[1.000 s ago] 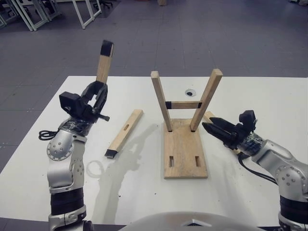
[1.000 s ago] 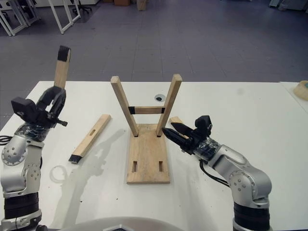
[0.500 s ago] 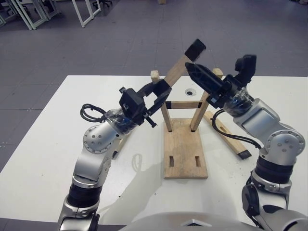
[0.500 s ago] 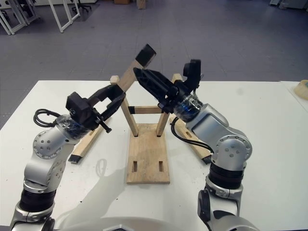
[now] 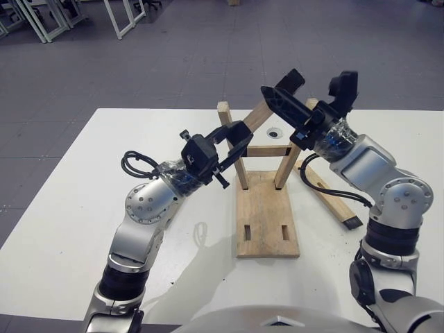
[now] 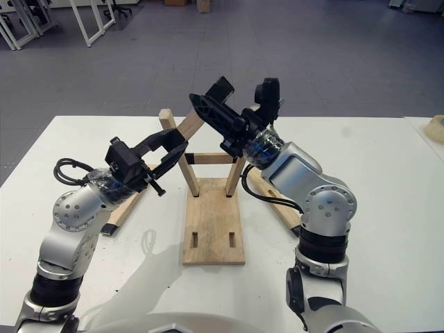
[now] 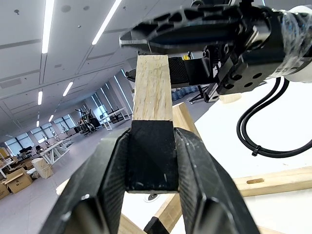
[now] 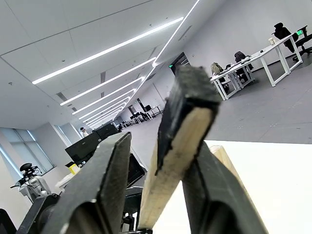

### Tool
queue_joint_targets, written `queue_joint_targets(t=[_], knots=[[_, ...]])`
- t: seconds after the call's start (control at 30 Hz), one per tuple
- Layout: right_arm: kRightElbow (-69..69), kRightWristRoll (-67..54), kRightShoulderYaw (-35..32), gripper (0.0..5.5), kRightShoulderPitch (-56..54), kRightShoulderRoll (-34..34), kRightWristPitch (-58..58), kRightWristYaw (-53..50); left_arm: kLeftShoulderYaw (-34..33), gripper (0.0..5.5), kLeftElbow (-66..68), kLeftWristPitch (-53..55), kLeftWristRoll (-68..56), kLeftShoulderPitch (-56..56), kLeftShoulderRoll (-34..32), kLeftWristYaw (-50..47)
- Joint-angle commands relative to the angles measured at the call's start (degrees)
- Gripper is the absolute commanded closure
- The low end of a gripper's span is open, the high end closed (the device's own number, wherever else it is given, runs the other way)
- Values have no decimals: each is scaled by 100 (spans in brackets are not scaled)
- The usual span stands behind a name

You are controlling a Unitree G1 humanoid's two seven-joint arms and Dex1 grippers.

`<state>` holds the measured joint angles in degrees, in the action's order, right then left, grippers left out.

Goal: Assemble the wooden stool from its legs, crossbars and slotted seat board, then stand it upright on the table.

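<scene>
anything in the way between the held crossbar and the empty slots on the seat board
Nothing visible does. The held crossbar is up in the left gripper, right gripper at its top; the two empty slots in the seat board lie bare.

The seat board [image 5: 267, 215] lies mid-surface [image 5: 69, 208], upright legs [image 5: 284, 170] at its far end, held crossbar [image 5: 258, 116] above them, loose leg [image 5: 333, 205] to its right.

Background's just grey floor tiles [image 5: 208, 62], some white desk frames [image 5: 126, 15] off at the far left, long ceiling light strips [image 8: 112, 48], and a tan something [image 6: 437, 130] at the right edge.
</scene>
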<state>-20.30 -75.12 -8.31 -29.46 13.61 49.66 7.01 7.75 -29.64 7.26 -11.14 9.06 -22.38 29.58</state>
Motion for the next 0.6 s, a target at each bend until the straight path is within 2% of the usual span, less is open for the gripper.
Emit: queue_joint_targets(t=[0.03,0.2,0.23,0.43,0.5,0.6], knots=[[-32,78,27,479,-64,63,-62,138,-5,420,-23,-53,50,90,17,3],[-19,35,-9,497,-79,101,-68,186,4,420,22,-72,126,101,30,-33],[-20,19,-20,498,-83,104,-69,176,11,383,39,-61,128,107,45,-41],[18,-127,-210,510,-106,251,-37,32,-71,311,156,-172,145,-149,-201,216],[-30,-215,-397,510,6,516,46,26,-115,310,337,-278,172,-402,-344,345],[-221,-534,-842,510,382,1278,321,184,-122,310,558,-443,198,-829,-447,457]])
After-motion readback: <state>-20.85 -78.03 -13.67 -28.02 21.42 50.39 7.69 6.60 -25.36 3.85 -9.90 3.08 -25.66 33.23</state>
